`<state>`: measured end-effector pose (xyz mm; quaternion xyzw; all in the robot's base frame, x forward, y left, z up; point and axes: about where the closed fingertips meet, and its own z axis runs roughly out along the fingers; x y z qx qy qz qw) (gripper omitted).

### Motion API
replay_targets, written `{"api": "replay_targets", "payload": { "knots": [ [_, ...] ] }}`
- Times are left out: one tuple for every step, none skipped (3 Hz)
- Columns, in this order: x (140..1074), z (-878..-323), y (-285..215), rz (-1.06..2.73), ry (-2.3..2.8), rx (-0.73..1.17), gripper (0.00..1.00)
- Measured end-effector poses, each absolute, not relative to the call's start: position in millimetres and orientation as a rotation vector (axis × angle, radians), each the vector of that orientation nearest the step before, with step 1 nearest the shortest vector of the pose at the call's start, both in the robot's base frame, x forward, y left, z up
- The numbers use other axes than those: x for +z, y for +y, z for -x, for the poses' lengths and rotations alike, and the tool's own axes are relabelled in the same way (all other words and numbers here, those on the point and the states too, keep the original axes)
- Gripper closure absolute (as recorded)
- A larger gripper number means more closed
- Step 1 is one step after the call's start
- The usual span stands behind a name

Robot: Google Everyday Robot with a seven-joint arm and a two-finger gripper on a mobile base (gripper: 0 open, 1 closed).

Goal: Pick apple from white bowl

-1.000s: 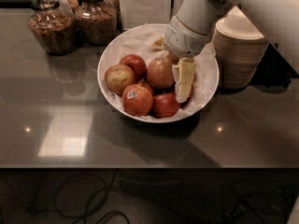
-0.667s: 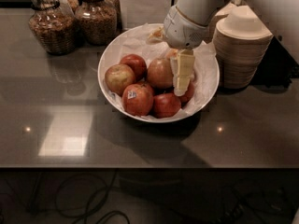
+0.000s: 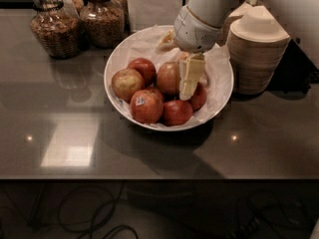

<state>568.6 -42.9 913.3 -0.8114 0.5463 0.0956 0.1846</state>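
The white bowl (image 3: pixel 222 91) is wide, lined with crumpled white paper, and sits on the dark counter holding several apples. The apple (image 3: pixel 167 77), dull red-orange with paler patches, lies in the middle of the bowl. My gripper (image 3: pixel 191 77) hangs down into the bowl from the white arm and sits right against the apple's right side, over a red apple (image 3: pixel 199 97). A red apple with a small sticker (image 3: pixel 146 106) is at the front. A smaller yellow-green and red apple (image 3: pixel 125 83) is at the left.
A stack of beige paper bowls (image 3: pixel 256 54) stands just right of the white bowl. Two glass jars (image 3: pixel 52 26) (image 3: pixel 102 16) stand at the back left. A white box (image 3: pixel 154 4) is behind the bowl. The counter's front edge runs across the lower part of the view.
My gripper has shifted a little up and to the left, closer against the apple. The apples and the bowl have not moved.
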Motion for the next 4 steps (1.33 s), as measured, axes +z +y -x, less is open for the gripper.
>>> {"api": "replay_targets", "payload": {
  "knots": [
    [913.3, -568.6, -42.9, 2.287, 1.540, 0.269, 0.43],
    [913.3, -568.6, -42.9, 2.287, 1.540, 0.269, 0.66],
    [913.3, -568.6, -42.9, 2.287, 1.540, 0.269, 0.89],
    [913.2, -568.7, -42.9, 2.287, 1.540, 0.269, 1.00]
  ]
}}
